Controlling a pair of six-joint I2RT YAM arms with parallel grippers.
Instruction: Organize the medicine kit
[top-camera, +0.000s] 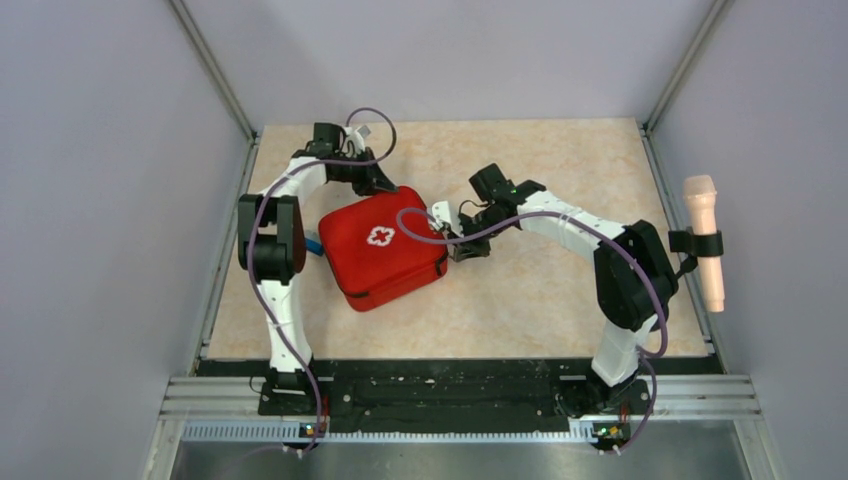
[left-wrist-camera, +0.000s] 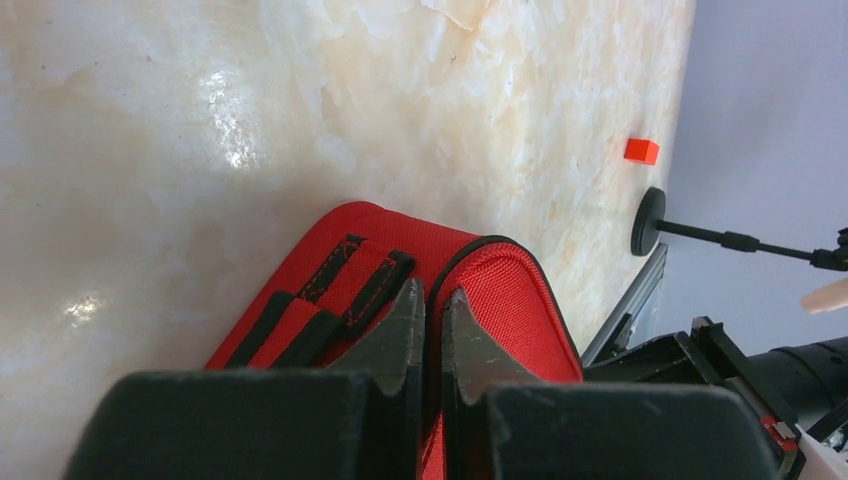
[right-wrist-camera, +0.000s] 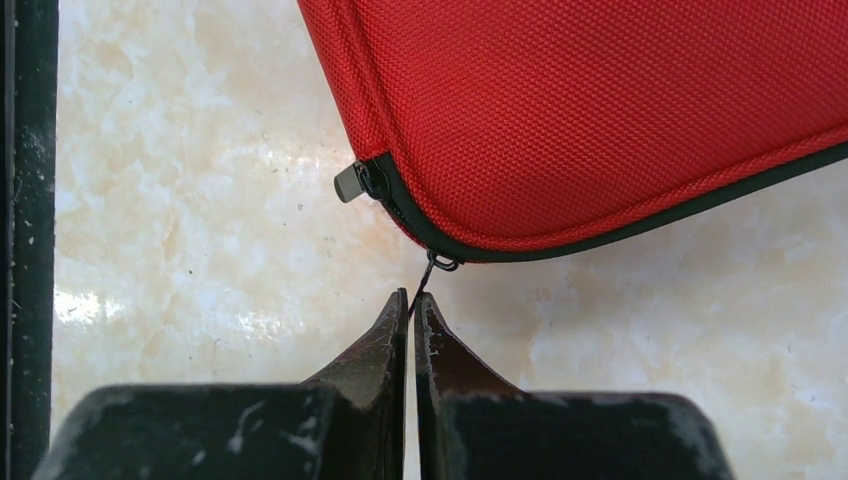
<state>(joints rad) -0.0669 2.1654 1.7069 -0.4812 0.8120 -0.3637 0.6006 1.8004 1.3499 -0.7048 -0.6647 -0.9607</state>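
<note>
The medicine kit (top-camera: 383, 248), a square red zip case with a white cross on its lid, lies closed on the table between my arms. My left gripper (top-camera: 385, 185) is at its far corner. In the left wrist view the gripper (left-wrist-camera: 432, 295) is shut on the kit's (left-wrist-camera: 505, 290) black-piped edge, beside the black-trimmed handle straps (left-wrist-camera: 330, 300). My right gripper (top-camera: 462, 250) is at the kit's right corner. In the right wrist view it (right-wrist-camera: 411, 300) is shut on a thin zip pull (right-wrist-camera: 426, 278) hanging from the kit (right-wrist-camera: 600, 110). A second zip slider (right-wrist-camera: 352, 182) sits just left of it.
A blue item (top-camera: 316, 243) peeks out at the kit's left side, behind the left arm. A small orange-red block (left-wrist-camera: 641, 150) lies near the table's edge. A microphone (top-camera: 702, 240) is clamped at the right wall. A metal rail (top-camera: 460, 395) runs along the near edge.
</note>
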